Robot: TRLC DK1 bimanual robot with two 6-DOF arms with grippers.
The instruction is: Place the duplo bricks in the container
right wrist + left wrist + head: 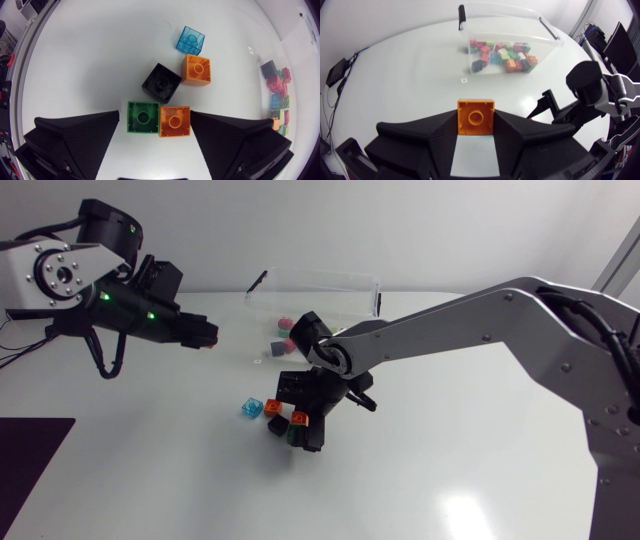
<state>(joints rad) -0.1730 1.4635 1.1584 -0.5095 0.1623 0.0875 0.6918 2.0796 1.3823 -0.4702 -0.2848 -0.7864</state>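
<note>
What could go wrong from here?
1. The right gripper is open around a green brick and an orange brick side by side; closing may pinch both and pop one out.
2. The left gripper holds the carried brick only at its tips; it might slip before the container.

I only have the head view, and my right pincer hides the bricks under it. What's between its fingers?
Observer: In the right wrist view, a green brick and an orange brick lie side by side on the table between the open fingers of the right pincer.
Operator: Anything else hidden there?
Observer: A black brick lies just ahead of that pair.
Operator: Is my left pincer really carrying something?
Observer: Yes. In the left wrist view, the left pincer is shut on a second orange brick, with one finger on each side.
</note>
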